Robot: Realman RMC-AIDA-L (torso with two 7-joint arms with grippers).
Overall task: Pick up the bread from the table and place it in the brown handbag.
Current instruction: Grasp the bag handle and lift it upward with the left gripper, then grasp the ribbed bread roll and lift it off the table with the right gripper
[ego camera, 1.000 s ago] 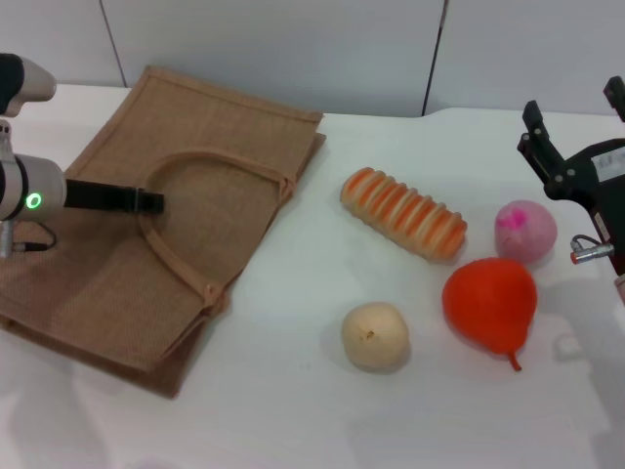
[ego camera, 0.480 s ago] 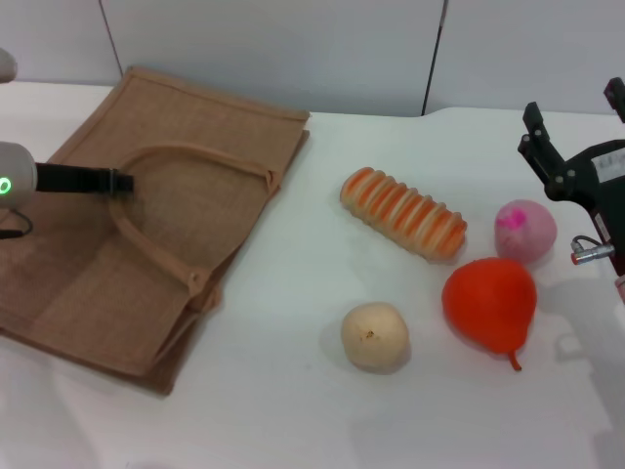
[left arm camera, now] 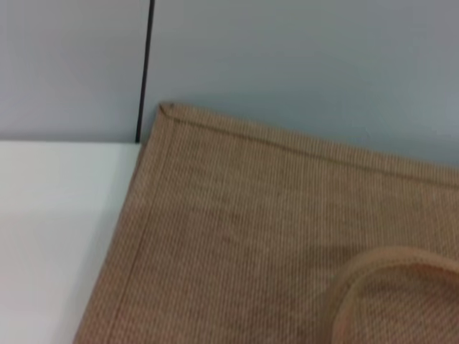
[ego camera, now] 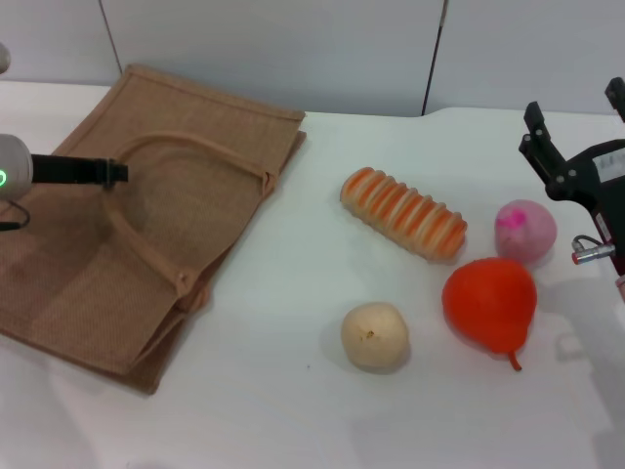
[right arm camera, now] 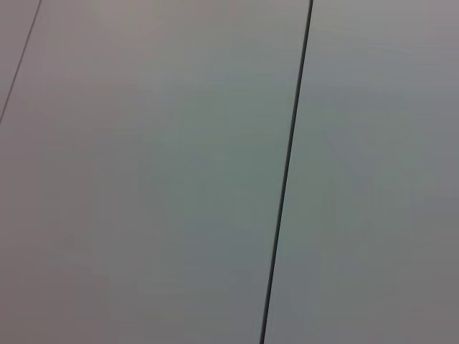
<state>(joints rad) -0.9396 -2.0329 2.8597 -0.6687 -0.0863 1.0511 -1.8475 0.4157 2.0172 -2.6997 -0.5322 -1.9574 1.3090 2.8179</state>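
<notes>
The bread (ego camera: 403,213), a ribbed loaf with orange and cream stripes, lies on the white table (ego camera: 283,401) right of centre, untouched. The brown handbag (ego camera: 195,147) lies flat at the left. Its woven cloth (left arm camera: 244,236) and a curve of handle (left arm camera: 373,276) fill the left wrist view. My left gripper (ego camera: 117,171) reaches in from the left edge, its black fingers shut on the handbag's upper loop handle (ego camera: 186,145). My right gripper (ego camera: 576,112) hangs at the far right, above the table, fingers spread and empty.
A round beige ball (ego camera: 374,335) sits in front of the bread. A red pear-shaped fruit (ego camera: 490,301) and a pink ball (ego camera: 524,230) lie to the bread's right, below the right gripper. A grey panelled wall (right arm camera: 215,172) stands behind the table.
My left gripper has pulled back to the left, dragging the handbag's handle and the whole bag leftward with it. The bread, the other foods and the right arm have not moved.
</notes>
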